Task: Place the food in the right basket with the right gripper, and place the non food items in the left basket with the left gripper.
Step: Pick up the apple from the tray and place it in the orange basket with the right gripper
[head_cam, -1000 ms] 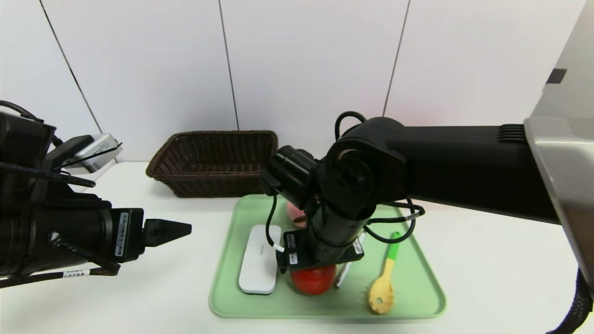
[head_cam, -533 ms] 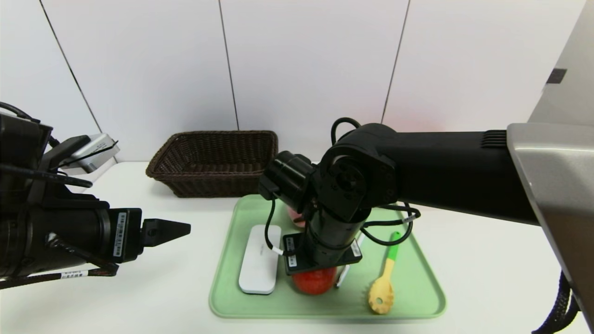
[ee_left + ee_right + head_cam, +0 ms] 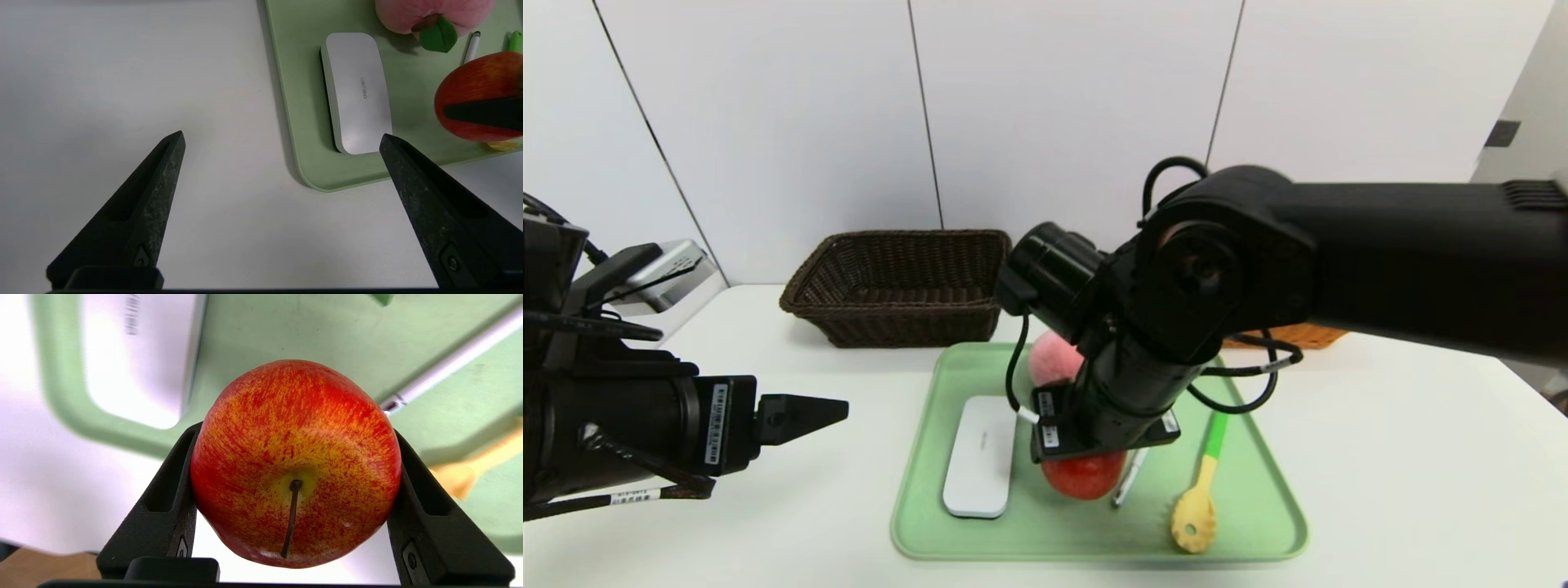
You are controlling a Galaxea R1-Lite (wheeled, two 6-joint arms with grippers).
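The apple (image 3: 294, 465) looks glossy and smooth; the dark basket (image 3: 903, 322) is rough wicker.

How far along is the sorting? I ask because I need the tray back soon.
Nothing looks sorted: the dark basket shows no items inside. In hand is the apple, between the right gripper's fingers. Left on the tray: the pink peach, white box, pen and pasta spoon. The orange basket's inside is hidden.

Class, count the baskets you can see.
2: the dark brown basket stands behind the green tray's left part; the orange-brown basket, mostly hidden by the right arm, is behind its right part.
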